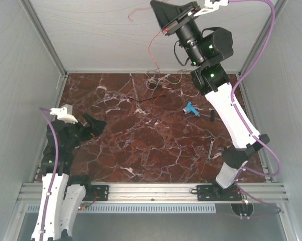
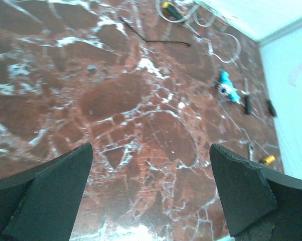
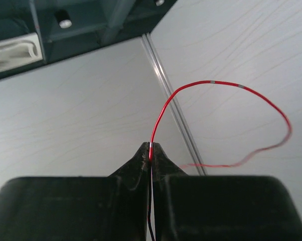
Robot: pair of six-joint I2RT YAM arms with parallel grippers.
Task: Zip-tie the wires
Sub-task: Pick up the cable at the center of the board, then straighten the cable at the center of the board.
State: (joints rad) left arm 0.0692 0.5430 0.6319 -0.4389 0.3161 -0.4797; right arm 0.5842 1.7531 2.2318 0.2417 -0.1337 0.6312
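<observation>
The right end effector point(image 3: 151, 153) pinches one orange-red strand point(image 3: 211, 82) high up — the other wires point(image 1: 158, 80) lie tangled at the counter's point(image 1: 141, 150) far edge. Thread-light and limp — likely best gripped bunched. The left end effector point(image 2: 151, 191) gapes, empty.

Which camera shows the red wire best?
The right wrist camera: the red wire loops large and sharp out of the shut right pincer. The top camera shows it only as a faint thread trailing from that pincer. In the left wrist camera I cannot make it out.
</observation>
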